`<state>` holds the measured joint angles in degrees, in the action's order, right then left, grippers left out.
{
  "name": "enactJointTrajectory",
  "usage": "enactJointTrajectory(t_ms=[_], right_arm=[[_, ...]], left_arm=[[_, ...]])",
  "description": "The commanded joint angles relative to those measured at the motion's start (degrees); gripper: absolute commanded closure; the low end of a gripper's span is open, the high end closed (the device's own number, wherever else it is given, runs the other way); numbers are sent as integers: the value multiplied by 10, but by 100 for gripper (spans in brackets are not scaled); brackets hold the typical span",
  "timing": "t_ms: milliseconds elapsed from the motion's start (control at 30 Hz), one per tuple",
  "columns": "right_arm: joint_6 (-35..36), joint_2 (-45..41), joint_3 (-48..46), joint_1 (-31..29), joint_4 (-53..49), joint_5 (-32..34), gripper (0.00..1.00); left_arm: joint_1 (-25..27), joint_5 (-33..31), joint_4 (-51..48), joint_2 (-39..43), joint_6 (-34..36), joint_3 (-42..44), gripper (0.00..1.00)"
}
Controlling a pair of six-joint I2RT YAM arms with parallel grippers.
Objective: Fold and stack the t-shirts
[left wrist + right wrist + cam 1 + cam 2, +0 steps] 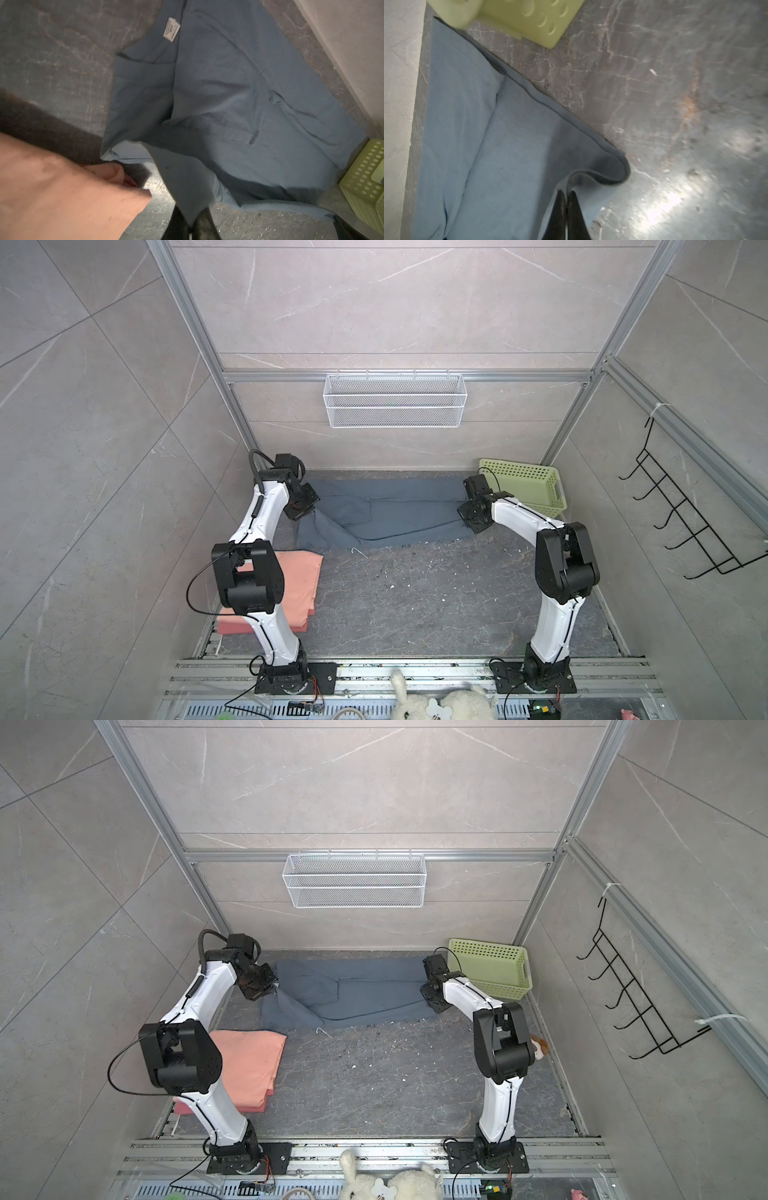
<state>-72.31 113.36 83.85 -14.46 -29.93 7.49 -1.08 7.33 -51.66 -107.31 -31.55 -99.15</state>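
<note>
A slate blue-grey t-shirt (395, 510) (361, 990) lies partly folded along the back of the table. My left gripper (315, 512) (190, 224) is shut on a pinch of its cloth at the shirt's left end, lifting it into a peak. The collar and white label (171, 30) show in the left wrist view. My right gripper (464, 519) (566, 192) is shut on the hem of the shirt (488, 145) at the right end. A stack of folded salmon-pink t-shirts (297, 585) (249, 1065) (52, 187) lies at the front left, partly hidden by my left arm.
A pale green perforated basket (523, 485) (529, 18) stands at the back right corner, close to my right gripper. A small brown-and-white plush toy (539, 1046) peeks out behind my right arm. A white wire basket (395, 400) hangs on the back wall, and a black hook rack (685, 510) on the right wall.
</note>
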Motion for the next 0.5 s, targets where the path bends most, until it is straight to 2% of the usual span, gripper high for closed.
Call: enactJointTrajectory(t_ms=[0,267,467], right_arm=[[-15,21,30,8,-10,6,100],[-13,41,62,23,-13,15,100],[-10,82,117,27,-23,8,100]], left_arm=[[-5,33,-2,-35,42,-75,100],[-12,62,-8,-110,58,-196,100],[-16,76,26,-141,70,-217,100]])
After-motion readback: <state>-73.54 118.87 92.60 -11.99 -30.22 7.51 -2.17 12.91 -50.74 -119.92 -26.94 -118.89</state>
